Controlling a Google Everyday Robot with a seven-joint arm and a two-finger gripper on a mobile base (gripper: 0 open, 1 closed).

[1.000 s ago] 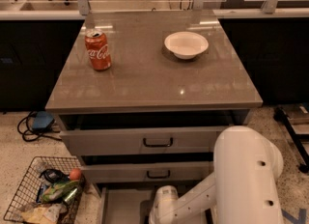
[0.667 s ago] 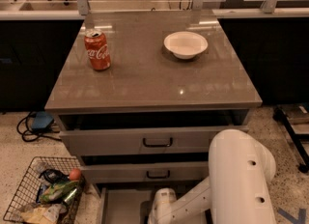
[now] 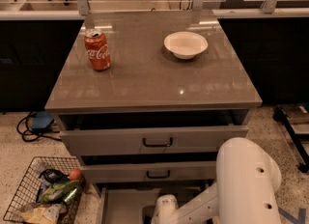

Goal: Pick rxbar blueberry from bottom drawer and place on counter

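The bottom drawer (image 3: pixel 123 203) is pulled open at the lower edge of the view and shows part of its pale grey floor. My white arm (image 3: pixel 246 179) bends down into it. My gripper (image 3: pixel 155 215) is low inside the drawer at the frame's bottom edge, mostly hidden by the wrist. The rxbar blueberry is hidden or out of view. The counter (image 3: pixel 154 80) is the grey-brown slab above the drawers.
A red cola can (image 3: pixel 98 50) stands at the counter's back left and a white bowl (image 3: pixel 185 44) at its back right. Two grey drawers with black handles (image 3: pixel 157 142) sit slightly open above the bottom drawer. A wire basket (image 3: pixel 19 203) of snacks is on the floor at left.
The arm's elbow sank slightly. The gripper stays down in the bottom drawer. Nothing on the counter has moved.
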